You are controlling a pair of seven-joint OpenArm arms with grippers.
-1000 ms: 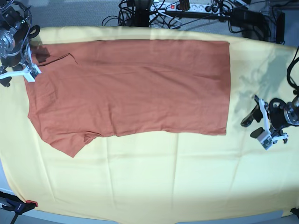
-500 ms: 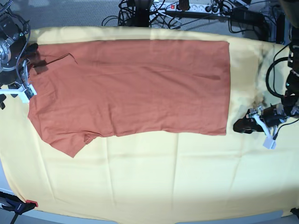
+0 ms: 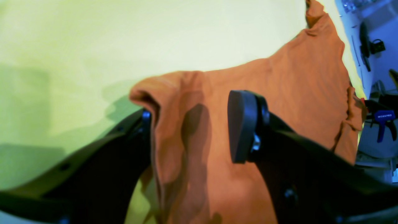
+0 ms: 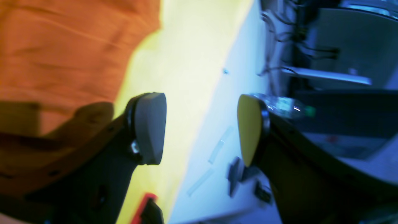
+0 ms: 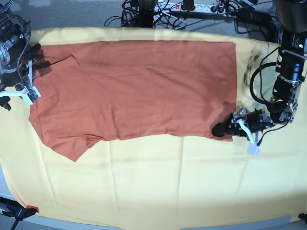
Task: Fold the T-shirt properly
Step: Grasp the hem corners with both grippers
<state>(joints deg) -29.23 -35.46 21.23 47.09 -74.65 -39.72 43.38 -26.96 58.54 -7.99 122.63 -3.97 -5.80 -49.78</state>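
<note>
Your T-shirt [image 5: 134, 88] lies spread flat toward the worktop's [image 5: 158, 187] far edge. Your left claw [image 3: 192, 130] is open, its jaws straddling a raised fold at the shirt's near right corner. Your right claw [image 4: 200, 130] gapes empty at the left edge beside the shirt.

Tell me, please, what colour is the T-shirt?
Plain rust-orange; the T-shirt shows best in the base view.

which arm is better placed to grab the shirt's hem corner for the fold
Left. Its tool is open with the T-shirt corner bunched between the pads. The right tool, also open, holds only air beside the shirt's edge over the yellow cloth.
</note>
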